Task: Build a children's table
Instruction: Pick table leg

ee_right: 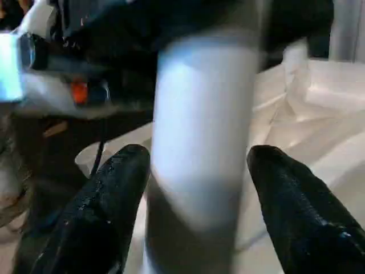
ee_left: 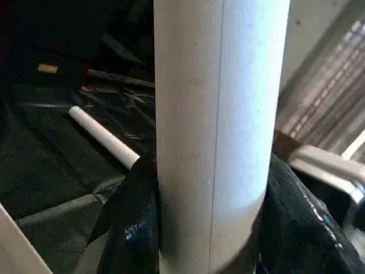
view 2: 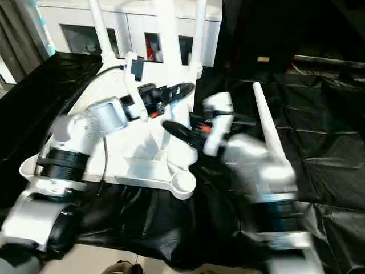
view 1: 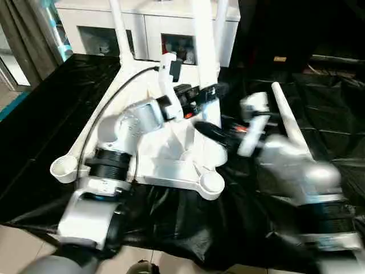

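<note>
Tabletop (view 1: 171, 148) lies underside-up on black sheeting, beneath both jaws. Left gripper (ee_left: 211, 251) jaws clamp an upright leg (ee_left: 217, 114); right gripper (ee_right: 199, 200) jaws straddle it loosely, not touching. A spare leg (view 1: 291, 120) lies beyond. Uneven pushing could tilt the leg in its socket.

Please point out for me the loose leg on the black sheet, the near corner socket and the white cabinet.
Loose leg (view 1: 288, 117), left eye view, middle of tube.
Corner socket (view 1: 211, 182), left eye view, round rim.
White cabinet (view 1: 154, 25), left eye view, front panel.
</note>
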